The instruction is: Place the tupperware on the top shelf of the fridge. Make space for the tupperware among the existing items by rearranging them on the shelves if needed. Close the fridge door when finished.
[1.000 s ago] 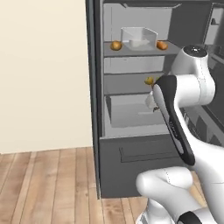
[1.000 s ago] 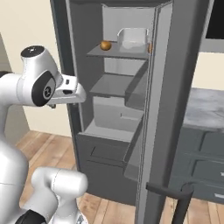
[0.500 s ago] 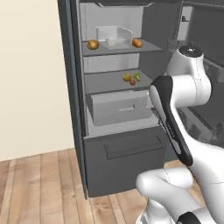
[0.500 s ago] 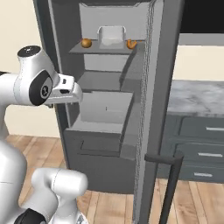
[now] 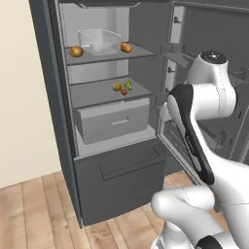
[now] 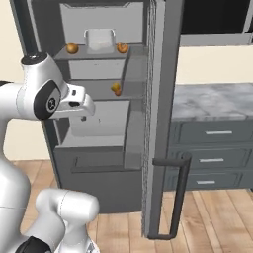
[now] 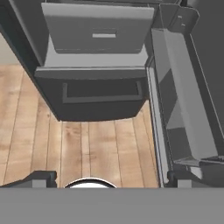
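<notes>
Looking at where things sit, the tub (image 5: pixel 99 40) is already on the top shelf (image 5: pixel 104 55) of the fridge (image 5: pixel 51 121), toward the back middle, with one orange-brown fruit (image 5: pixel 76 51) near the shelf's left edge and another (image 5: pixel 126 47) near its right edge. Neither one touches the tub as far as I can tell. A few more small fruits (image 5: pixel 122 87) sit a little right of the middle of the lower shelf (image 5: pixel 99 92), above the grey drawer (image 5: pixel 113 120).

So my read is the only step left is shutting the door (image 6: pixel 160 113), which stands wide open with its bar handle (image 6: pixel 172 196) hanging low on the outside face.

The gripper (image 7: pixel 111 178) has its fingers spread wide and holds nothing. In the hand view it looks down at the wood floor (image 7: pixel 87 144), with the door's inner racks (image 7: pixel 183 92) along the right side.

If I were doing it, I'd get the hand around behind the door's outer face, or hook the handle, and push in one smooth arc about the hinge. Pressing near the free edge gives the best leverage. Keep the elbow out of the racks, and don't slam it or the loose fruit may roll.
</notes>
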